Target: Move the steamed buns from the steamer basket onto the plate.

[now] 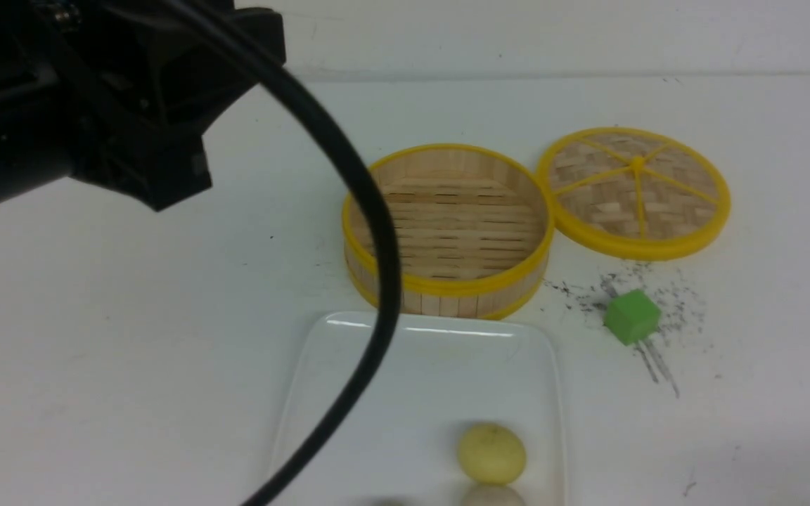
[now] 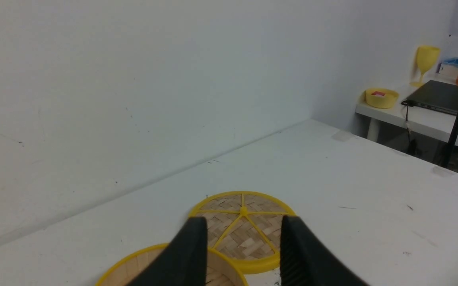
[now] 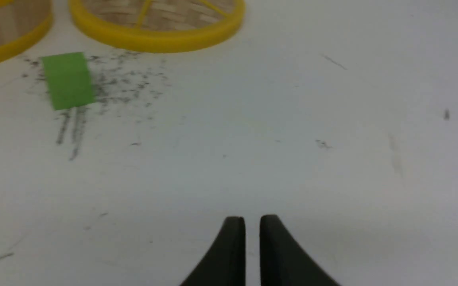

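Observation:
The steamer basket [image 1: 447,284] stands empty at the table's middle, its slatted floor bare. In front of it lies the white plate [image 1: 447,365]. A pale yellow steamed bun [image 1: 491,453] sits on the plate, with an off-white bun [image 1: 493,497] cut off by the frame edge just in front of it. A sliver of a third bun [image 1: 385,502] shows at the bottom edge. My left gripper [image 2: 243,238] is open and empty, raised above the basket rim [image 2: 133,262]. My right gripper [image 3: 252,222] is shut and empty, low over bare table.
The flat woven lid [image 1: 633,190] lies right of the basket, and also shows in the left wrist view [image 2: 245,230]. A green cube [image 1: 631,316] sits among dark scuff marks, right of the plate, and shows in the right wrist view [image 3: 68,79]. My left arm [image 1: 95,91] and its cable [image 1: 377,232] block the front view's left.

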### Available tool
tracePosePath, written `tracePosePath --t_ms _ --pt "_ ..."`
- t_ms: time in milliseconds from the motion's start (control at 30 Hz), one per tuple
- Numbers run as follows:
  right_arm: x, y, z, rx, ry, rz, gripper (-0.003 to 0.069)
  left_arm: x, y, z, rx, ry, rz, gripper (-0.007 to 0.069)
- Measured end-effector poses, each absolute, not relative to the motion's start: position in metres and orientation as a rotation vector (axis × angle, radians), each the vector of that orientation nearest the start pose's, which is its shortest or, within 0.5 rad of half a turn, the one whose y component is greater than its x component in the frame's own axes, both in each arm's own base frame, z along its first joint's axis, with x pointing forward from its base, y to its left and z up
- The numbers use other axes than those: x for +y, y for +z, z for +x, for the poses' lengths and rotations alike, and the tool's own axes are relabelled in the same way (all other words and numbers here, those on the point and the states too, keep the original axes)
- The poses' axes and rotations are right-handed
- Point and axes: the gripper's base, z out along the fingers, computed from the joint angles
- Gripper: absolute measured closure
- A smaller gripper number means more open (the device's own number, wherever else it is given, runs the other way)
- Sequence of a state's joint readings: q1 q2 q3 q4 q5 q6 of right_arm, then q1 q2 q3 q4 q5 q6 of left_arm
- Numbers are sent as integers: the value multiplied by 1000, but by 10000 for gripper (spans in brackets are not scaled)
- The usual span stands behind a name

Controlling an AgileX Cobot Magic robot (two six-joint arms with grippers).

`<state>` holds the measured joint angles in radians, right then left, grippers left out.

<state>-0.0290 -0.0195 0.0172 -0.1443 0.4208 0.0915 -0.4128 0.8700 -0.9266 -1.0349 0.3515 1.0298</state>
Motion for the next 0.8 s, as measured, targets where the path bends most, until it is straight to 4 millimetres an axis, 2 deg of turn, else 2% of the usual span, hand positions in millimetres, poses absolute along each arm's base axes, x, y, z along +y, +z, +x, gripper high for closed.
tracePosePath --t_ms 133,800 --pt "-10 171 50 1898 -141 83 568 -97 418 153 1531 -542 580 336" --pt "-10 171 50 1898 -146 88 543 -99 416 154 1544 -551 599 339"
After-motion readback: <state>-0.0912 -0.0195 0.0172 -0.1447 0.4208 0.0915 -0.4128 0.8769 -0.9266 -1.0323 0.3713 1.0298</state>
